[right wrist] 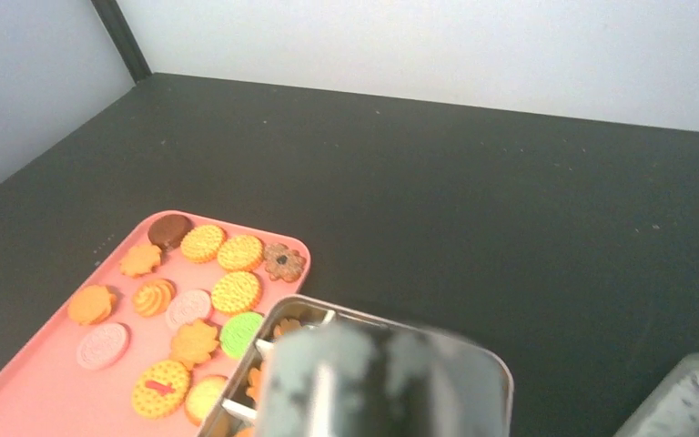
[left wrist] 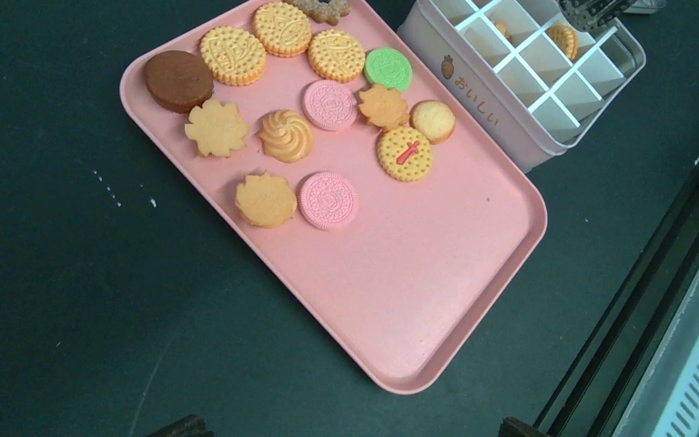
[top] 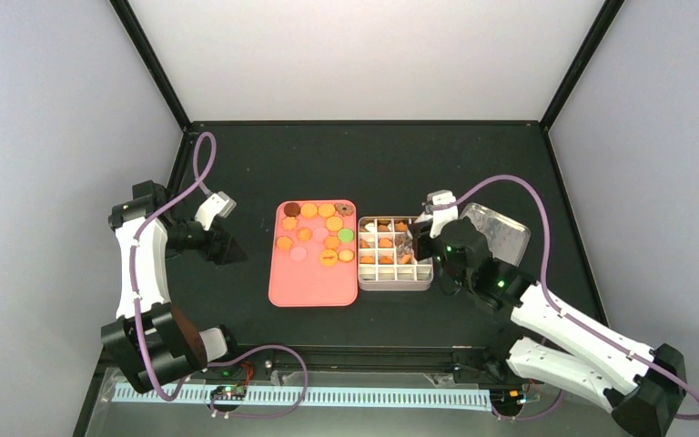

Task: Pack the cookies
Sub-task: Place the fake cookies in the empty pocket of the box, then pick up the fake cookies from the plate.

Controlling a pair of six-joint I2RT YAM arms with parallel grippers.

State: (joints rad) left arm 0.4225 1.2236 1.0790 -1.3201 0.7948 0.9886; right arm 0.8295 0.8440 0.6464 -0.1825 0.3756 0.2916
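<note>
**Table.** Black matt table top (top: 346, 164), bearing every item below.

**Arms.** Two white-and-black robot arms.
- The left gripper (top: 227, 248) hung at 9 o'clock of the tray, apart from it. Its jaws were spread wide with nothing between them.
- The right gripper (top: 419, 238) hung over the 3 o'clock side of the box. It was pinching a pair of grey metal tongs (right wrist: 364, 382), which were blurred in the right wrist view. The toothed tip of the tongs stood above the box compartments.

**Tray.** Pink rectangular plastic tray (top: 314, 287) with rounded corners, at the table's centre, long axis running 12 to 6 o'clock.

**Box.** Rectangular tin box (left wrist: 491, 100) with pale walls and a white divider grid. A small carrot mark and brown lettering showed on one wall. It lay just beside the tray at 3 o'clock; whether the two touched could not be told.

**Lid.** Grey metal lid (top: 502, 232) with rounded corners, flat on the table at 3 o'clock of the box.

**Cookies.** The cookies (left wrist: 287, 135) were small flat discs.
- Fourteen lay loose on the tray, all gathered in its 12 o'clock half.
- Most were orange, either round, leaf-shaped or swirled.
- There was one dark brown round cookie (left wrist: 177, 80) at the 11 o'clock corner.
- There was also one green cookie (left wrist: 389, 68), two pink cookies (left wrist: 328, 200), and one orange cookie with a red mark (left wrist: 405, 153).
- Further orange cookies (top: 367, 246) sat in several box compartments, mostly toward its 12 o'clock side.
</note>
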